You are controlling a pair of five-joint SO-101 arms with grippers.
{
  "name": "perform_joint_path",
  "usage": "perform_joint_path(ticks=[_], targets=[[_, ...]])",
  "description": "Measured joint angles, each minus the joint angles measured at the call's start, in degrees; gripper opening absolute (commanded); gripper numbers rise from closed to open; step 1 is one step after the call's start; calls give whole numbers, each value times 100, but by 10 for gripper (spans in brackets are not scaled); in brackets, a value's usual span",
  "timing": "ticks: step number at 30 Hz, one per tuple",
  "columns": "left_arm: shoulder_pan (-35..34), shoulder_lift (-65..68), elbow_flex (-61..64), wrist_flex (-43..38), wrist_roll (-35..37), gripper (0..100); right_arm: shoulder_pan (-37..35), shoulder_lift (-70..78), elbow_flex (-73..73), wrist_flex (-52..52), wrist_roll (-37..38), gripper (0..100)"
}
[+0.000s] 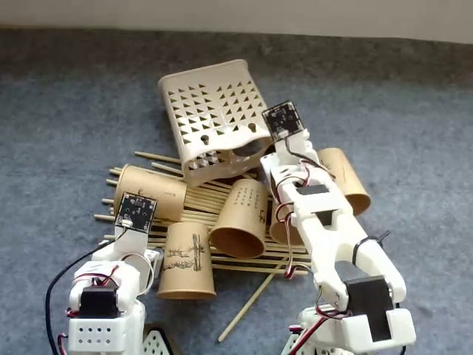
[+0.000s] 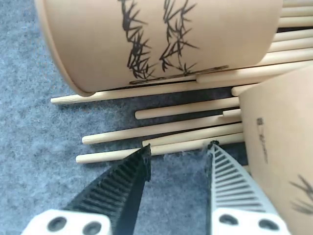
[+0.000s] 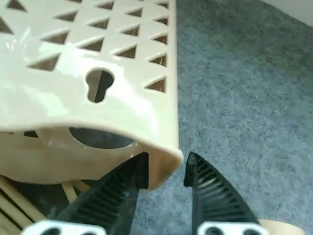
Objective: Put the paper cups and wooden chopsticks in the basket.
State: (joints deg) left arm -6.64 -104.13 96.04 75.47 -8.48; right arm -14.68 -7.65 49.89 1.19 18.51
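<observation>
**Cups, chopsticks and basket seen only in part**

In the high view, the rightmost paper cup (image 1: pixel 349 180) is half covered by the right arm (image 1: pixel 325 222), and a second cup (image 1: pixel 276 232) beneath that arm is almost wholly hidden. Much of the wooden chopsticks (image 1: pixel 203 201) is masked by cups and the basket (image 1: pixel 214 111). In the left wrist view, a bamboo-printed cup (image 2: pixel 161 39) and a nearer cup (image 2: pixel 279 147) are cut off by the picture's edges.

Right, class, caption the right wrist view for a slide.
Open right gripper straddles a corner of the basket over grey carpet.
</observation>
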Motion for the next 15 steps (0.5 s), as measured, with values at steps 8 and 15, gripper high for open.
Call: perform_joint_path(ticks=[8, 15], targets=[[0, 0, 0, 0, 0, 189, 18, 0, -105, -9, -615, 7], [0, 0, 0, 0, 0, 189, 176, -756, -105, 818, -1231, 6]])
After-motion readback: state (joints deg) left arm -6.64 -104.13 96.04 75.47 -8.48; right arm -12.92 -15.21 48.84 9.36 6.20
